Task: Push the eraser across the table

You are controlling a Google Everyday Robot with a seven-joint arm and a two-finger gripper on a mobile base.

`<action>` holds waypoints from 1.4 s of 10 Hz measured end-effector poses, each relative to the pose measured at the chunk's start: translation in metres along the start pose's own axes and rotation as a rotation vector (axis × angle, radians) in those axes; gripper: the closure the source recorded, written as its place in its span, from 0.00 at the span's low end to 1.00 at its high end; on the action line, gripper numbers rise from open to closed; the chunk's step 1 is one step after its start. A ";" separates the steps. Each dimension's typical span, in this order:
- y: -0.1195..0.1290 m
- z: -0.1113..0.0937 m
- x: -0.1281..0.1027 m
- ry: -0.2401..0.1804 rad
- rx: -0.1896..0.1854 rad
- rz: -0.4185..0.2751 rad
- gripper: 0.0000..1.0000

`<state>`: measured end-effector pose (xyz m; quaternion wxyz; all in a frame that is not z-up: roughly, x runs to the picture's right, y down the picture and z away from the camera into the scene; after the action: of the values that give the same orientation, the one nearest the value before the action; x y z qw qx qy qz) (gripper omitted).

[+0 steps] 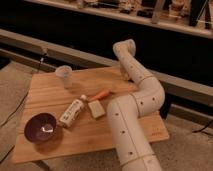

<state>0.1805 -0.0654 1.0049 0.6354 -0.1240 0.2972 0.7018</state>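
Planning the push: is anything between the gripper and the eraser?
Yes: the orange stick lies just beyond the eraser, toward the gripper near the table's far edge; the white tube lies beside it.
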 end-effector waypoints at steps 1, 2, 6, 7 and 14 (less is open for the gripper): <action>-0.021 0.002 -0.002 -0.010 0.043 0.030 1.00; -0.049 0.000 -0.003 -0.014 0.097 0.074 1.00; -0.131 -0.014 0.001 -0.030 0.252 0.226 1.00; -0.145 -0.016 0.002 -0.033 0.268 0.260 1.00; -0.068 -0.055 -0.011 -0.051 0.174 0.165 1.00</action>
<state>0.2367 -0.1056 0.9496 0.5913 -0.0256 0.3499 0.7261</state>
